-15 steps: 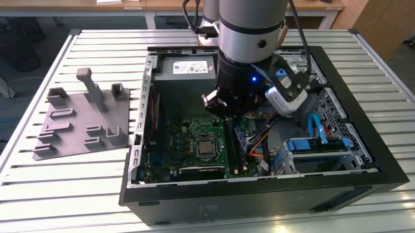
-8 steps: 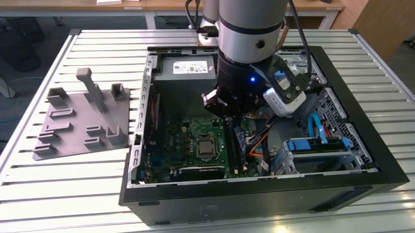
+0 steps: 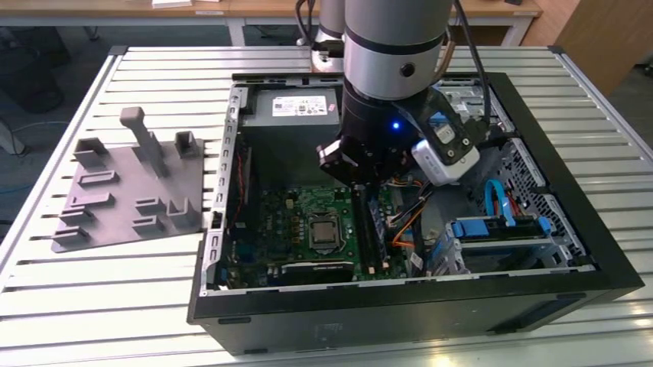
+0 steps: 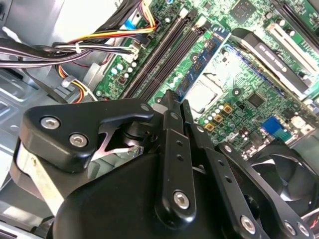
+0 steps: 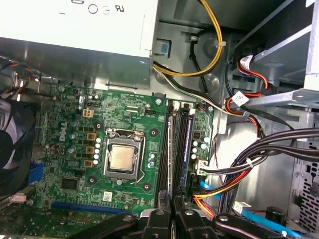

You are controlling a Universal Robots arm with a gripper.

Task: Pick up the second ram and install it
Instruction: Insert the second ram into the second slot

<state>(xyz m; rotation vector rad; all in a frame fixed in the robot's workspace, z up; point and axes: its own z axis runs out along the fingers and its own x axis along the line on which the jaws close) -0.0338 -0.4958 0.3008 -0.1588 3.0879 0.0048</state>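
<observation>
The second ram is a narrow blue-green stick standing on edge along the black slots of the green motherboard, on the side nearest the processor socket. In the first wrist view it shows as a thin pale edge running away from the fingertips. My gripper is shut on its near end, with the black fingers pressed together over the slot line. In the exterior view the gripper hangs low inside the open computer case, right above the slots. Whether the stick is seated in a slot I cannot tell.
A bluish stick sits in a neighbouring slot. Bundled cables run close beside the slots. The power supply fills the case's far end, and a drive cage stands at the exterior view's right. The grey fixture plate lies outside the case.
</observation>
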